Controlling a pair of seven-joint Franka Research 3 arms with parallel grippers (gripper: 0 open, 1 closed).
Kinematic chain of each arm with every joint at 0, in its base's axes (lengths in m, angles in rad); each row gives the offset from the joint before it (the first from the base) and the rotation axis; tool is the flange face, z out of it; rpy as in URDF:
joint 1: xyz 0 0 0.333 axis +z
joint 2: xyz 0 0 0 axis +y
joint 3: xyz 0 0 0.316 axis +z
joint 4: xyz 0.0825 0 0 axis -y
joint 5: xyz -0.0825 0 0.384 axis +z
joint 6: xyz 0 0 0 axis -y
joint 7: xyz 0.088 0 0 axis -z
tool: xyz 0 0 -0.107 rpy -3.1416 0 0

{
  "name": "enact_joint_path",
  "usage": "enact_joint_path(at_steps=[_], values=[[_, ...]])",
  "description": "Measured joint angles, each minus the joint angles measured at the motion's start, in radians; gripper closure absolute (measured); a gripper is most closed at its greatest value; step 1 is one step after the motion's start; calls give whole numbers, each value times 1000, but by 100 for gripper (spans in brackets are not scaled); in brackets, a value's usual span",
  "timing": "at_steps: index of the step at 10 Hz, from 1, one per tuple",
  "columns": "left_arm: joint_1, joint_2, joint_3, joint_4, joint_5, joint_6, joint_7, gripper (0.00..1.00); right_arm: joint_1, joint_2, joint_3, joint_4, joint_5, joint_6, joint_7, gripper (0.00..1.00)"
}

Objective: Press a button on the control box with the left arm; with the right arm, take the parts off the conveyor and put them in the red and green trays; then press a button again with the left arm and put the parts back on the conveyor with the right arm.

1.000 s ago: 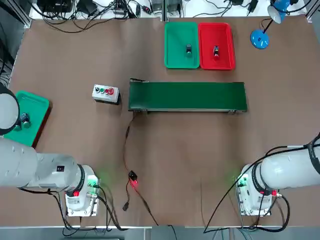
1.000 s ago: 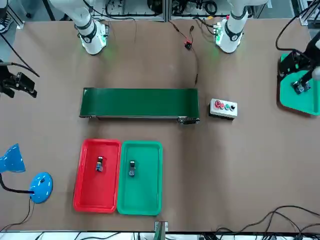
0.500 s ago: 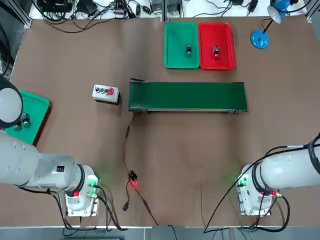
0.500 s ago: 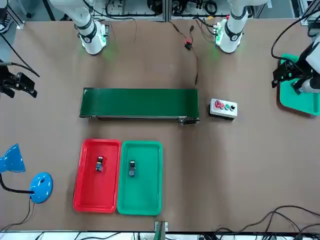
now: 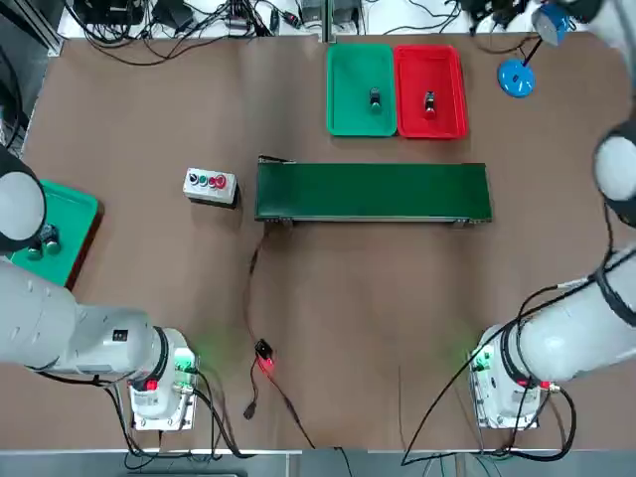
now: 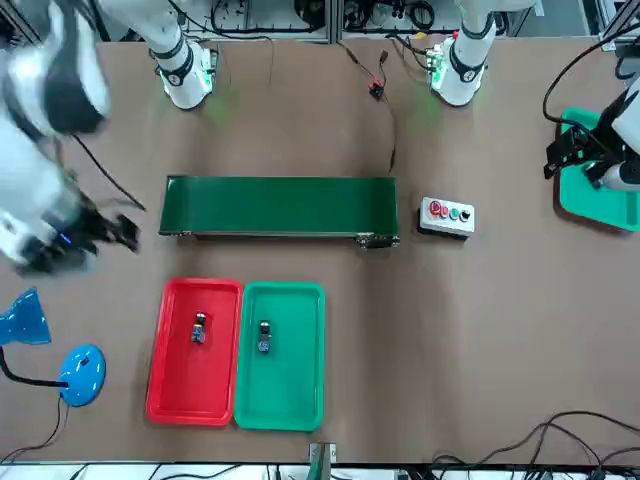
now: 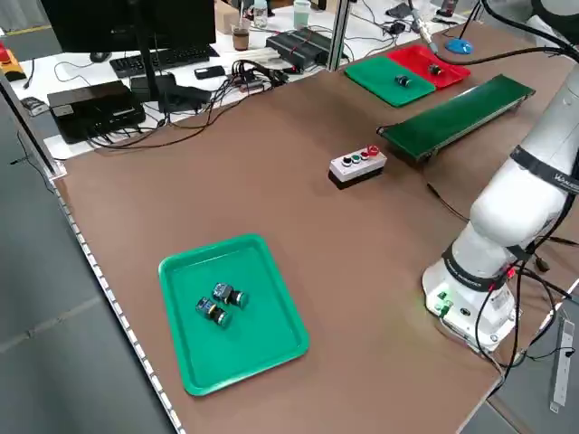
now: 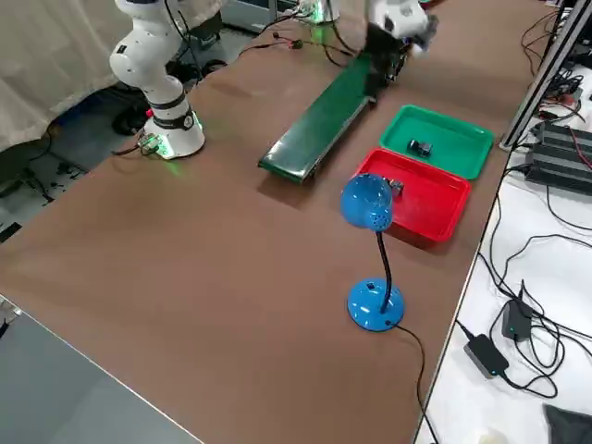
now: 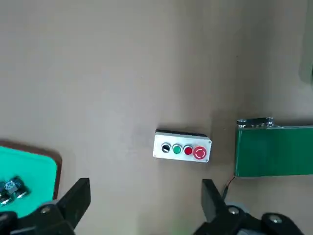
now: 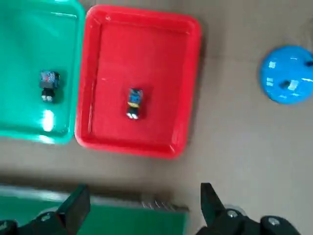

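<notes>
Right gripper [image 10: 142, 210] spread wide and empty above conveyor [image 5: 373, 191] end, near red tray [image 10: 188, 88] holding one part [image 10: 134, 103], left gripper [image 9: 142, 205] wide open, empty, near table's left edge.

One part [image 10: 134, 103] in red tray [image 10: 190, 78]

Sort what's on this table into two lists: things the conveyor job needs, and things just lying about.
Job:
- control box
- conveyor, nothing on it
- green tray with one part
- red tray with one part

Lying about:
- blue desk lamp
- second green tray with two small parts, at the robot's left
- loose cable near the conveyor
</notes>
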State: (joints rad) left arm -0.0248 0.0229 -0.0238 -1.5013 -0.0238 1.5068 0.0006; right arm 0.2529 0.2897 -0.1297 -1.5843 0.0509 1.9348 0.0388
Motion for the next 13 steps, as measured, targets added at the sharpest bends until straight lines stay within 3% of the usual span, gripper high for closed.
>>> enact_joint_path(at_steps=[6,9,13], values=[[0,3,1,1,0,-6,0,0,48,358,1,39,42,435,85,0],[-1,3,0,1,0,-9,0,0,48,435,-3,50,42,494,71,0],[-1,3,0,1,0,-9,0,0,44,472,-7,48,42,531,44,0]])
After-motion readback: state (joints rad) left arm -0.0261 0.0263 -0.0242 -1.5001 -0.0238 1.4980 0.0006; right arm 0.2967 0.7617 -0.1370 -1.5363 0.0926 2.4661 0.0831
